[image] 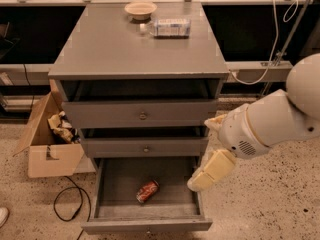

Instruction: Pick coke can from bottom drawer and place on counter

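Note:
The coke can (148, 191) lies on its side on the floor of the open bottom drawer (120, 181), near the middle. The drawer is pulled out toward me, its flat front (145, 226) at the bottom of the view. My gripper (211, 170), cream-coloured at the end of the white arm (270, 121), hangs over the drawer's right edge, above and to the right of the can, apart from it. The counter (125, 49) is the grey top of the cabinet, above the two other drawers.
A shallow bowl (140, 9) and a clear water bottle (167, 28) lying on its side sit at the back of the counter. An open cardboard box (47, 146) with crumpled paper stands left of the cabinet. A black cable (67, 204) loops on the floor.

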Robot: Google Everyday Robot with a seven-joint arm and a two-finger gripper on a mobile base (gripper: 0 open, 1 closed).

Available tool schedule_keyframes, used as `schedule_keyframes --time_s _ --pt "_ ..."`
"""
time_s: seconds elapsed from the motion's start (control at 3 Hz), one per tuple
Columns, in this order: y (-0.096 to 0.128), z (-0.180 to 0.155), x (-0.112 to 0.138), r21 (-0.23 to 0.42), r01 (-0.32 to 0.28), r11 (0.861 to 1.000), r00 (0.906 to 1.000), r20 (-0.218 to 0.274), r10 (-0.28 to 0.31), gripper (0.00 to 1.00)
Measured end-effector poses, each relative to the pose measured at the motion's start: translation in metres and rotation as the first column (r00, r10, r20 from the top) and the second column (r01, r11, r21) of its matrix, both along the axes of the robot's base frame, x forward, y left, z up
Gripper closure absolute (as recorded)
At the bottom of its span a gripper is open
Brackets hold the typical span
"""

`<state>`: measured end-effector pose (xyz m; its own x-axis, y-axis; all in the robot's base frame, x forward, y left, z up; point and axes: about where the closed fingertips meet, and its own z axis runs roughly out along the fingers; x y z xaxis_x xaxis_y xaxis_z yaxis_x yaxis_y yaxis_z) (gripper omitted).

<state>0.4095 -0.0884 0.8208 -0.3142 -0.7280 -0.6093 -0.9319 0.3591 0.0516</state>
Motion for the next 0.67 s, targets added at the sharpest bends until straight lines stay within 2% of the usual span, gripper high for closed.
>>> schedule_keyframes --time_s 0.33,0.67 --pt "0.002 -0.067 0.019 -0.075 0.024 0.997 0.9993 -0.029 -0.026 0.00" --pt "-0.003 -0.189 0.039 -0.150 0.042 0.988 0.9969 -0.060 -0.051 0.00"
